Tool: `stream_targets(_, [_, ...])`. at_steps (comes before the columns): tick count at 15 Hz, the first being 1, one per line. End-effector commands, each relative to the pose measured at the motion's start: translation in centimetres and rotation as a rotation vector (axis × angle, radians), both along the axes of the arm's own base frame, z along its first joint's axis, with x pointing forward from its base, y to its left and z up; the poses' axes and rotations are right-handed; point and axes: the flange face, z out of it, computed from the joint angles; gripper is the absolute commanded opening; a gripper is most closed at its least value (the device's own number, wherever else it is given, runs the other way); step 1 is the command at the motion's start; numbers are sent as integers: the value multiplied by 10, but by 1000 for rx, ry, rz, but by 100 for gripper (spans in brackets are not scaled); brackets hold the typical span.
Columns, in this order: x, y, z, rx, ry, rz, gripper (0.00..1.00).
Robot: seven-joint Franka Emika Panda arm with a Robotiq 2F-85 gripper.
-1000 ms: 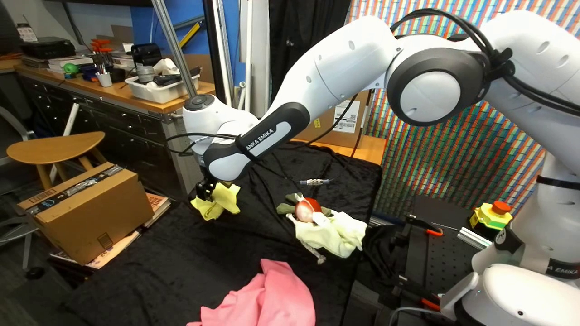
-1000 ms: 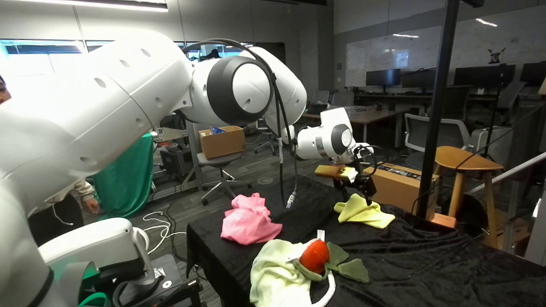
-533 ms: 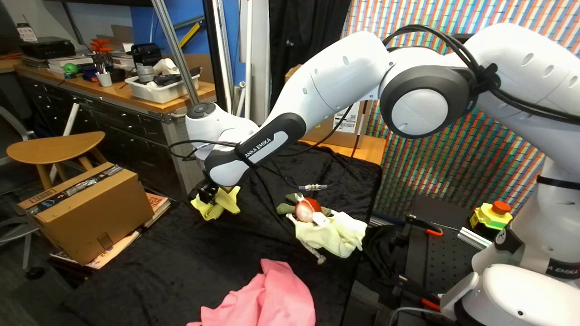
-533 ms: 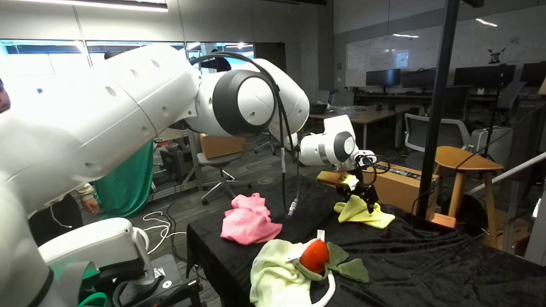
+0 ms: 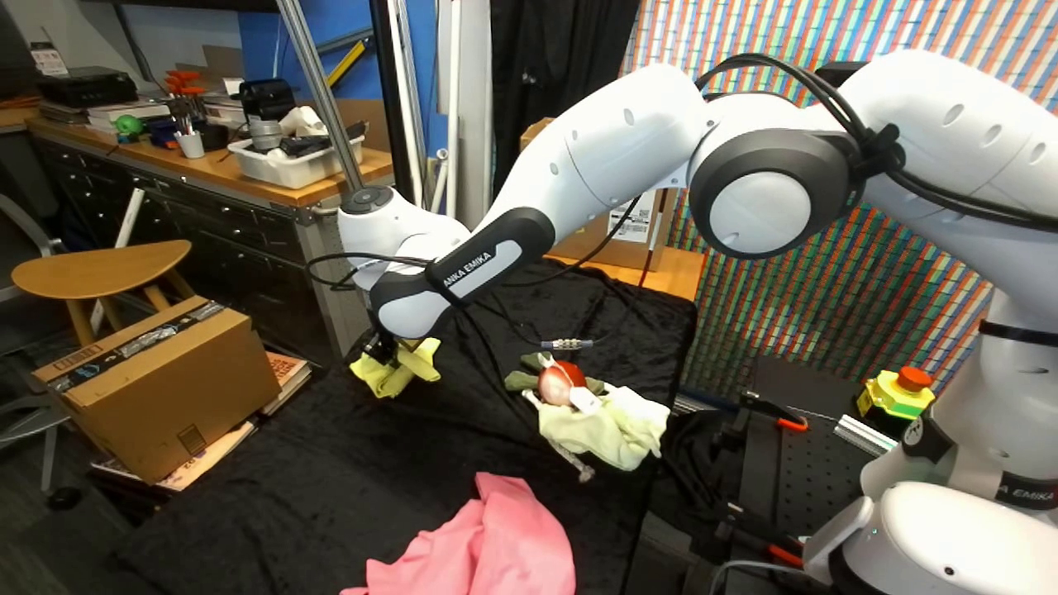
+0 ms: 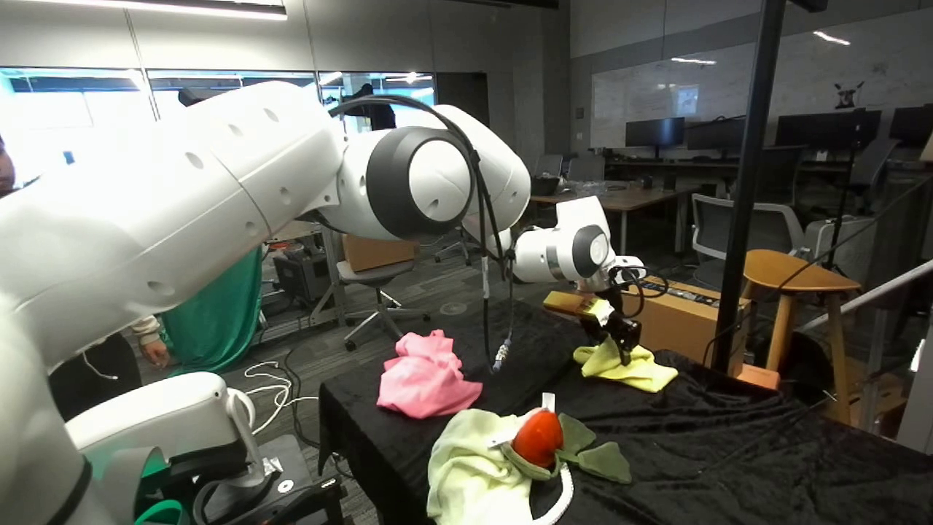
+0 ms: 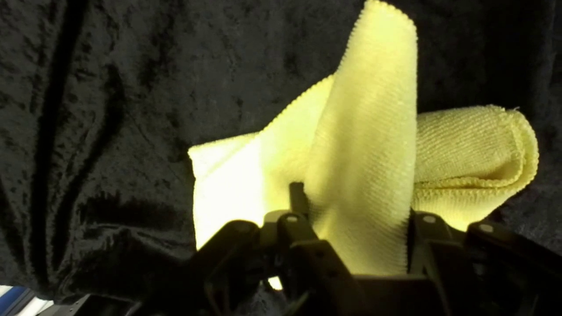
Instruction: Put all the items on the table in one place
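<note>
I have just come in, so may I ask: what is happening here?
A robot arm is handling the yellow cloth on the black-covered table: a raised fold of it stands between the jaws of the gripper, though I cannot tell whether it is firmly held. The pink cloth lies apart, and so does the pale cloth, with a red-and-green object close by. So these things are not yet in one place.

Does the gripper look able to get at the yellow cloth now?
Probably yes: in the wrist view, the gripper has its fingers on either side of a raised fold of the yellow cloth, and no other item lies over it.
</note>
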Motion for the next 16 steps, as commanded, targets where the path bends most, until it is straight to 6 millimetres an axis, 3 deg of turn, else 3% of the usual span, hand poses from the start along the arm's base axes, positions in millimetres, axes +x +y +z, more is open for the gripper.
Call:
stream_targets(1, [6, 3, 11, 0, -14, -10, 15])
stream_targets(4, [3, 6, 22, 3, -17, 11, 4])
stream_targets(9, [-9, 1, 46, 7, -16, 50, 6])
stream_targets(16, [-51, -35, 92, 0, -17, 182, 4])
